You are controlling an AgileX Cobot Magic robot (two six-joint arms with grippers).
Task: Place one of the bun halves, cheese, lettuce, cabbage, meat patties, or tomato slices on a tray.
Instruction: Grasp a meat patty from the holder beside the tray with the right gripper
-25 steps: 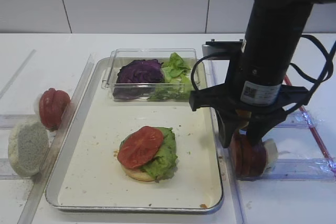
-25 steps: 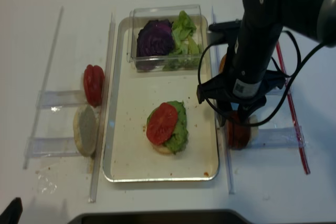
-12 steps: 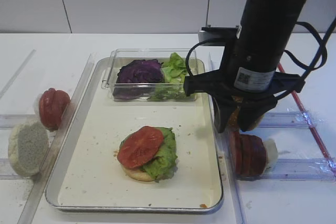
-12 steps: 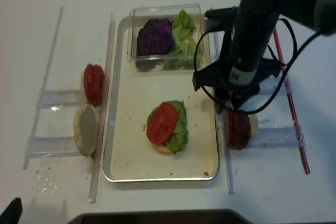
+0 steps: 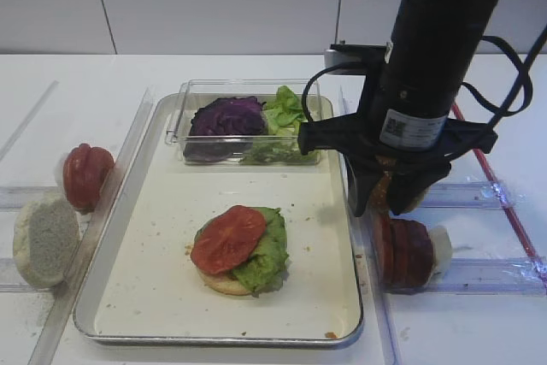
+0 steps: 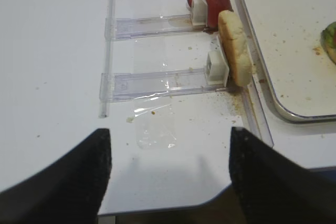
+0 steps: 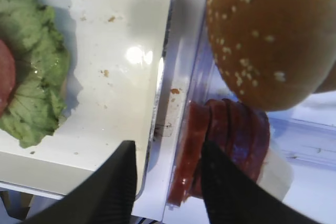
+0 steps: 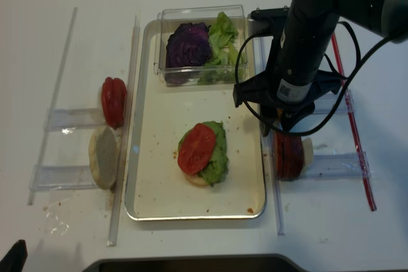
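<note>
Several meat patties (image 5: 408, 252) stand on edge in a clear rack right of the tray (image 5: 162, 211). My right gripper (image 5: 380, 209) hangs above them, over the tray's right rim. In the wrist view the right gripper (image 7: 168, 145) is open. Its right finger is over the patties (image 7: 226, 140) and nothing is between the fingers. A sesame bun half (image 7: 268, 35) sits in the rack behind. On the tray lies a bun base with lettuce (image 5: 267, 254) and a tomato slice (image 5: 228, 238). My left gripper (image 6: 169, 132) is open and empty over the table's front edge.
A clear box (image 5: 248, 87) at the tray's far end holds cabbage (image 5: 226, 117) and more lettuce (image 5: 286, 108). Left of the tray, clear racks hold tomato slices (image 5: 87, 175) and a pale bun half (image 5: 44, 238). A red rod (image 5: 504, 203) lies at the far right.
The right gripper has shifted slightly back and toward the tray. The patties stayed in their rack. The left gripper view gives no sign of movement.
</note>
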